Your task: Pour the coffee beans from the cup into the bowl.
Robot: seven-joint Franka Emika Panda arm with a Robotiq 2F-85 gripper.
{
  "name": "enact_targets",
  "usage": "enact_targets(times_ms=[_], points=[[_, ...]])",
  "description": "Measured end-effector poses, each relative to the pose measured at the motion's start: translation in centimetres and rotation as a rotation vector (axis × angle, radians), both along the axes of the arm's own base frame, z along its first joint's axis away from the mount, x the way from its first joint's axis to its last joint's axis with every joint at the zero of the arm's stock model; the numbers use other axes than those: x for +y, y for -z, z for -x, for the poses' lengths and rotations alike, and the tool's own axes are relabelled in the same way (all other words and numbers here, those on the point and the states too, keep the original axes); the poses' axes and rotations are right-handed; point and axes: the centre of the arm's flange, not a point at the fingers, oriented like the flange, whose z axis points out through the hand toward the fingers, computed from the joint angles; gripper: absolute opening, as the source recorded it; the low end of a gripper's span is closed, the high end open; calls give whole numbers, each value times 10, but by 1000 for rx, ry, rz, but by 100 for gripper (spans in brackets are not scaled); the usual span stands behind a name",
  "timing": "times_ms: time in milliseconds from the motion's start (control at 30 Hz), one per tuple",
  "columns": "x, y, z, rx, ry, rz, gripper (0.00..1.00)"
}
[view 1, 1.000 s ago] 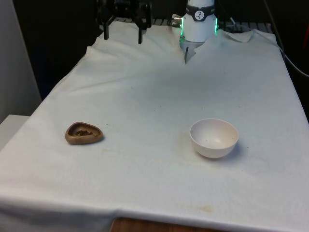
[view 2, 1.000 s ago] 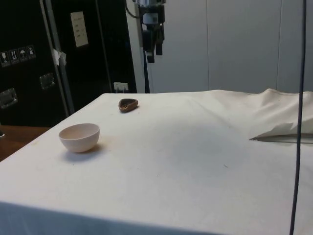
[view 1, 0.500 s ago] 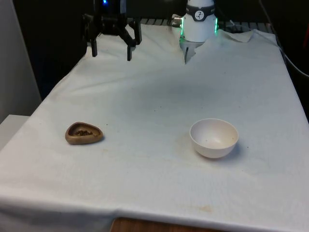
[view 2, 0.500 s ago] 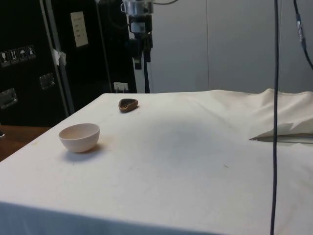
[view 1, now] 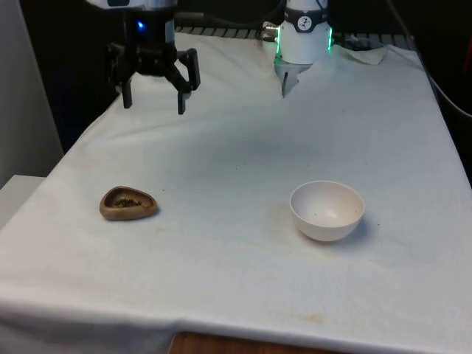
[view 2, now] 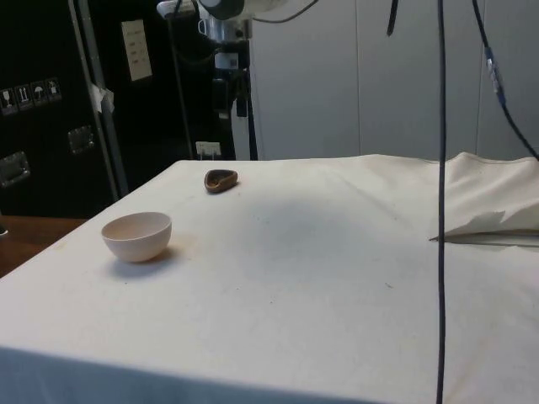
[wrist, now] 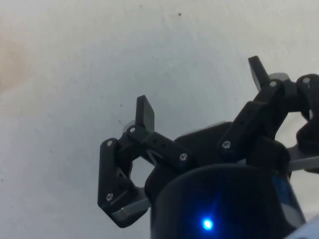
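The jaws [view 1: 153, 102] hang spread and empty, high over the surface [view 1: 243, 140]. Well below and nearer the camera sits the small brown cup [view 1: 128, 203] of beans: probably light, rigid, best pinched across its rim. The white bowl [view 1: 327, 210] stands farther right.

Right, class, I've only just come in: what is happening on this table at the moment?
A robot arm is getting ready to pour coffee beans. Its gripper hangs open and empty in the air above the far part of the table, on the front view's left. The small brown cup of beans sits untouched on the white cloth, nearer the camera. The white bowl stands apart, to the front view's right, and nothing has been poured yet.
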Motion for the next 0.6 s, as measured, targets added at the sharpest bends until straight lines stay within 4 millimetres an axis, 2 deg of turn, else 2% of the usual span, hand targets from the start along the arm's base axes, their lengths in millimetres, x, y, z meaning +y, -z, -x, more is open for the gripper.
enact_targets(times_ms=[300,600], points=[[0,9,-10,-6,-17,1,100],[-14,23,-20,-20,-63,4,100]])
